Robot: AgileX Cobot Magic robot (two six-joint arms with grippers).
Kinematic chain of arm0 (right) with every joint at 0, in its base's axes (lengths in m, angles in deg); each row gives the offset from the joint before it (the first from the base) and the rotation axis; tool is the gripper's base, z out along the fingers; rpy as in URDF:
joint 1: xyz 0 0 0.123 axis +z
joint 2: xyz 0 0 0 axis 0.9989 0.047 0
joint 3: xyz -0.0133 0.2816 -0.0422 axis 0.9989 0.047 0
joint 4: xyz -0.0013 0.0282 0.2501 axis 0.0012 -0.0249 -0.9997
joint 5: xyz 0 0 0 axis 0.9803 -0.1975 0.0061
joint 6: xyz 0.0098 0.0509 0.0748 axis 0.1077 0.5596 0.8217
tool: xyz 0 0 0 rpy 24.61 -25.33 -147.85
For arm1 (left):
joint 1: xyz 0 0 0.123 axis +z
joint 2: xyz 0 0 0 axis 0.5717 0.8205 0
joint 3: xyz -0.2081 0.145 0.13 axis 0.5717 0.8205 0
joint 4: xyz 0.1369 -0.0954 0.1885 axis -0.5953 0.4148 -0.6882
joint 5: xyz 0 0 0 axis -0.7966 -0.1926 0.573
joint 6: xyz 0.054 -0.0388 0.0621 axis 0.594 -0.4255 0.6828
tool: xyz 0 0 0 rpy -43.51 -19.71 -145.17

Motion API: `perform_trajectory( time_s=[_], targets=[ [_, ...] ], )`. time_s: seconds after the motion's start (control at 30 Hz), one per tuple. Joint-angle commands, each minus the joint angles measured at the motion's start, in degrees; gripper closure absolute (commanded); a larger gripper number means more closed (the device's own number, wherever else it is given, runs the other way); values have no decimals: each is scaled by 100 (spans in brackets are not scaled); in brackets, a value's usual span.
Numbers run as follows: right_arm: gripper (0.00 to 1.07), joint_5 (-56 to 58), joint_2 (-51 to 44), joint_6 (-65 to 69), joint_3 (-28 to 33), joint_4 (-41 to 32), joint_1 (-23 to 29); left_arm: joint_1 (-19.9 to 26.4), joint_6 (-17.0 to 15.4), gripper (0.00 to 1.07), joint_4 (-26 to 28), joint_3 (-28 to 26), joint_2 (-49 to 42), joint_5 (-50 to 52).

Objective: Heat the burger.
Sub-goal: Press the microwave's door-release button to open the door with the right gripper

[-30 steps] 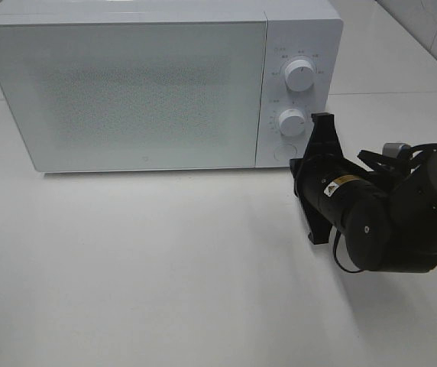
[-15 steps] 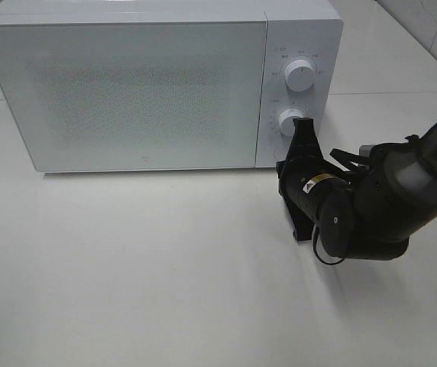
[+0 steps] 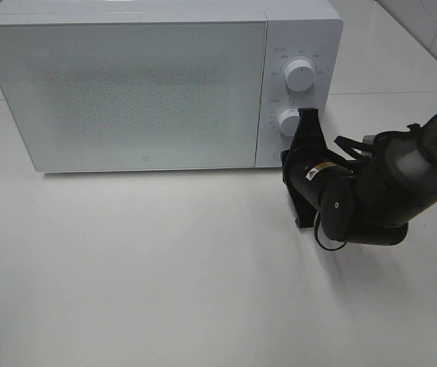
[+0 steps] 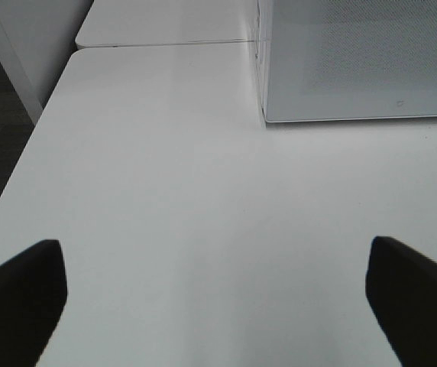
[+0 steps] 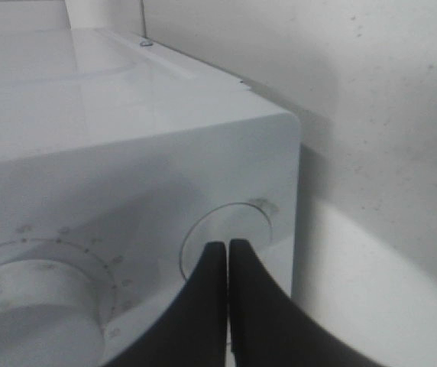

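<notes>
Since a second ago we see the right arm (image 3: 390,195) has barely moved at the microwave (image 3: 127,92), so that its tips still lie against the control panel (image 3: 302,38).

We see the white surface carrying the microwave along its far edge, with the door (image 3: 134,138) shut. Its frosted panel shows us nothing inside, so we cannot tell where the burger is; no view shows it.

Next in size, the dark right arm lies low over the surface by the microwave's near right corner. The right end effector (image 5: 227,245) is pinched narrow with nothing between its fingers, and its tips sit on the round button (image 5: 237,218) below the lower knob (image 3: 289,122); whether they press it we cannot tell. The upper knob (image 3: 300,75) is untouched.

The left end effector (image 4: 212,243) is spread wide over the surface near the microwave's other front corner, holding nothing.
</notes>
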Motion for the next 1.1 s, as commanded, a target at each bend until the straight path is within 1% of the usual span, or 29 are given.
perform_trajectory(
  time_s=[0.03,0.17,0.37,0.53,0.67,0.83,0.9,1.1],
  targets=[
    [107,29,6,-229,-155,34,-23,6,11,7,-40,11,-109,52],
    [107,23,103,-332,-298,-92,-29,6,11,7,-40,11,-109,52],
    [107,-40,195,-361,-327,-258,-29,6,11,7,-40,11,-109,52],
    [107,-573,195,-521,-327,-315,-29,6,11,7,-40,11,-109,52],
    [107,-647,195,-521,-344,-321,-29,6,11,7,-40,11,-109,52],
    [107,-659,195,-596,-510,-361,-29,6,11,7,-40,11,-109,52],
    [107,-756,212,-808,-710,-516,-29,6,11,7,-40,11,-109,52],
    [107,-940,252,-888,-848,-602,-29,6,11,7,-40,11,-109,52]
  ],
)
